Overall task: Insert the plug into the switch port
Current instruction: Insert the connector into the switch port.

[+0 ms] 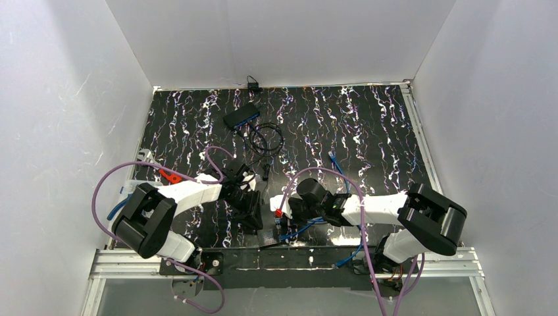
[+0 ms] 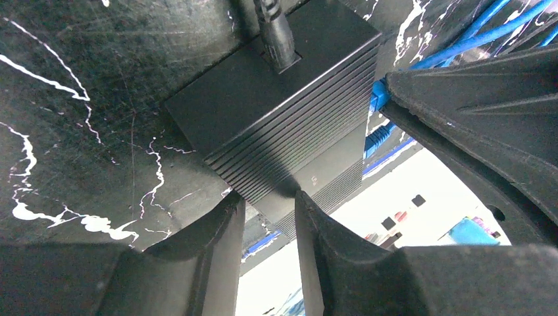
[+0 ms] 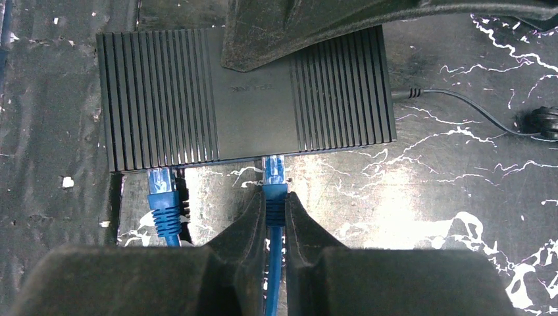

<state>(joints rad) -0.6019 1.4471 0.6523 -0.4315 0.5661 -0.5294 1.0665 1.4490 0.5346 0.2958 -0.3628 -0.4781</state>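
Note:
The black ribbed switch lies flat near the table's front edge, and also shows in the top view. My right gripper is shut on the boot of a blue plug, whose clear tip meets a port on the switch's front face; how deep it sits is hidden. A second blue plug sits in a port further left. My left gripper holds the switch, one fingertip on its ribbed top and the other at its edge. My left gripper's finger covers the switch's top middle.
A thin black power cable leaves the switch's right end. A second black switch with coiled black cables lies at the back of the mat. A red part lies left, and a loose blue cable end right of centre.

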